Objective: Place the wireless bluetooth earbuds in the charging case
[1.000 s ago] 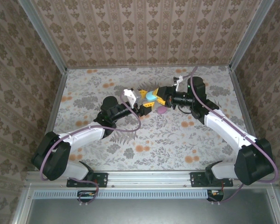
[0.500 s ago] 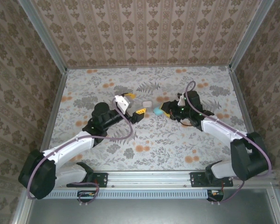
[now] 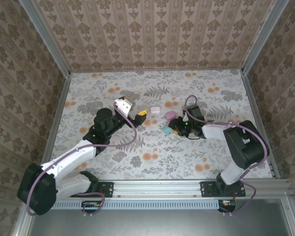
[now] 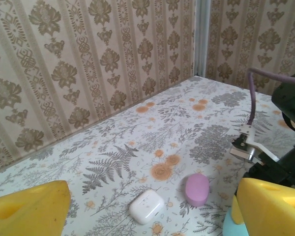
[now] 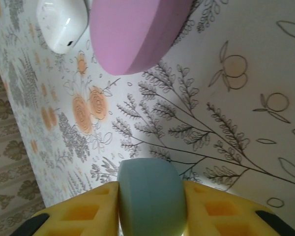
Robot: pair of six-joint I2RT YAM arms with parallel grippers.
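On the flower-patterned tabletop [image 3: 157, 150], the teal case [image 3: 166, 130] is pinched by the right gripper [image 3: 172, 128] a little right of the middle. In the right wrist view, the rounded teal body [image 5: 148, 189] is seen clamped between the two yellow fingers [image 5: 83, 214], one pressed against each of its sides. Whether it rests on the surface or is held just above it cannot be told, and whether any earbuds sit inside it cannot be made out. A pink case [image 3: 170, 115] lies flat just beyond the right gripper, apart from the teal case, and a white case [image 3: 155, 109] lies near it, farther left, with a gap between the two. Both are also seen from the right wrist, the pink one [image 5: 137, 29] large at the top and the white one [image 5: 61, 22] in the upper left corner. The left gripper [image 3: 137, 109] is held to the left of these cases with its jaws spread wide and nothing between them. In the left wrist view its yellow fingers [image 4: 29, 209] stand at the lower corners, with the white case [image 4: 146, 206] and the pink case [image 4: 197, 189] lying on the tabletop beyond them and an edge of the teal case [image 4: 230, 225] partly hidden behind the right-hand finger.
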